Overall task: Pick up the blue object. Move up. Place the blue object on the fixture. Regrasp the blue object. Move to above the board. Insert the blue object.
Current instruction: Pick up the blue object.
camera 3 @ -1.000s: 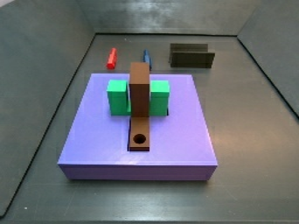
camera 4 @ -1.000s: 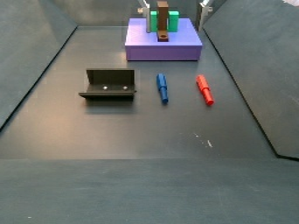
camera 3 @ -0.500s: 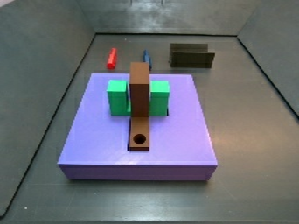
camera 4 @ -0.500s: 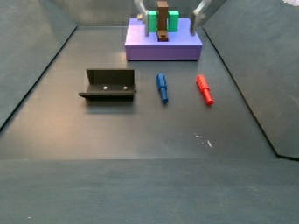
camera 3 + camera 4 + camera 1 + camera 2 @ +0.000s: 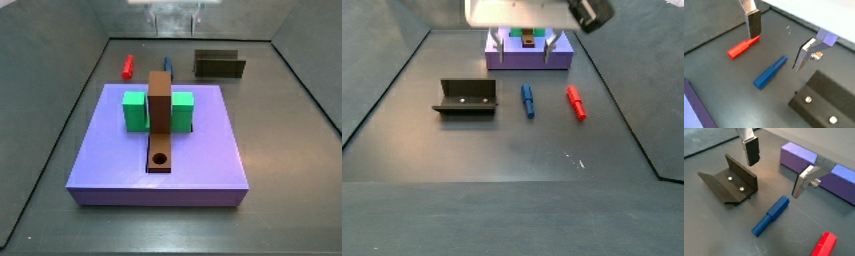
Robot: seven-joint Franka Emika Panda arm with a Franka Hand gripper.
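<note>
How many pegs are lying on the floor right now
2. The blue object lies beside the fixture; the red peg lies on its other side. The open gripper hangs above, near the purple slab. None seem hidden.

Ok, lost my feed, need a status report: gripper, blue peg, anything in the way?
Gripper open, empty, above the floor. Blue object lying flat between fixture and red peg, untouched. Nothing blocking.

Matt blue object [image 5: 771, 216], matt dark fixture [image 5: 729, 180], silvery metal hand [image 5: 773, 169] above the floor

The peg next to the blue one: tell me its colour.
Red. The peg shows best in a side view, lying on the floor beside the blue object.
</note>
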